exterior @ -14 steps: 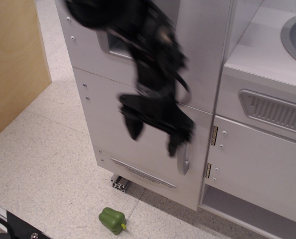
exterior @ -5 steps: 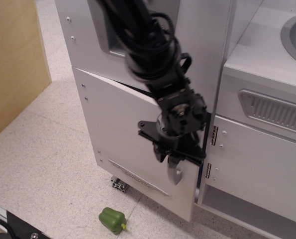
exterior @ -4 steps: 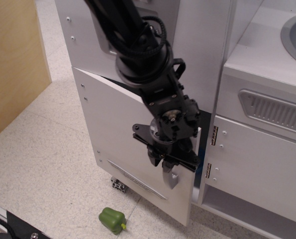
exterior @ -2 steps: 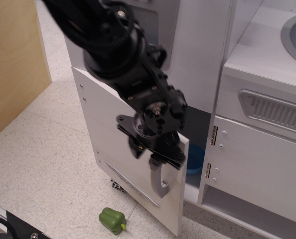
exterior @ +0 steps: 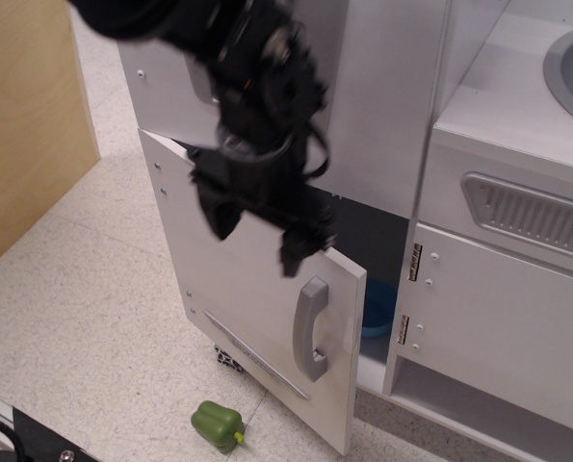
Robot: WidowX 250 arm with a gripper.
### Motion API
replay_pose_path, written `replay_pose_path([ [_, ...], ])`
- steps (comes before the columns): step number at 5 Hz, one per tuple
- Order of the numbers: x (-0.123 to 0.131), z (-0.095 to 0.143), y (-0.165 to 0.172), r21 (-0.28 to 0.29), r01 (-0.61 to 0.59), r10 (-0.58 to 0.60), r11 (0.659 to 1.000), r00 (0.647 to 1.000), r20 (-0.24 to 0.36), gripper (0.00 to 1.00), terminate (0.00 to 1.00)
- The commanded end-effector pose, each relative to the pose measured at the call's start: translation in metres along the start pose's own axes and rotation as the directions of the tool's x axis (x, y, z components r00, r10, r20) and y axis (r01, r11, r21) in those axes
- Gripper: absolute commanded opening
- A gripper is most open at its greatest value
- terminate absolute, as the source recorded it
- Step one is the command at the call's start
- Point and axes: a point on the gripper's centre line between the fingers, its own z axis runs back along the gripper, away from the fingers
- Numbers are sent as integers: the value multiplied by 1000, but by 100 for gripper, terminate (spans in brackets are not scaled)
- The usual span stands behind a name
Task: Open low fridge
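Note:
The low fridge door (exterior: 252, 318) is light grey with a vertical silver bar handle (exterior: 310, 327) and a thin grille strip (exterior: 252, 364) near its bottom. The door stands swung partly open, hinged on the left. Behind it the dark compartment (exterior: 387, 250) shows, with a blue object (exterior: 377, 308) inside. My black gripper (exterior: 259, 241) is open and empty, blurred by motion, just above and left of the handle, not touching it.
A green toy pepper (exterior: 217, 424) lies on the speckled floor below the door. A wooden panel (exterior: 26, 115) stands at the left. A white cabinet door with brass hinges (exterior: 498, 327) and a sink counter (exterior: 556, 77) are at the right.
The fridge door went from shut to swung open while my gripper pulled the handle. My gripper has now let go of the handle and moved up and left.

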Motion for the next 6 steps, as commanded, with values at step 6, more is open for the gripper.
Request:
replay_pose_path([
  [6, 38, -64, -27, -20, 37, -35, 999, 995, 95, 100, 0],
])
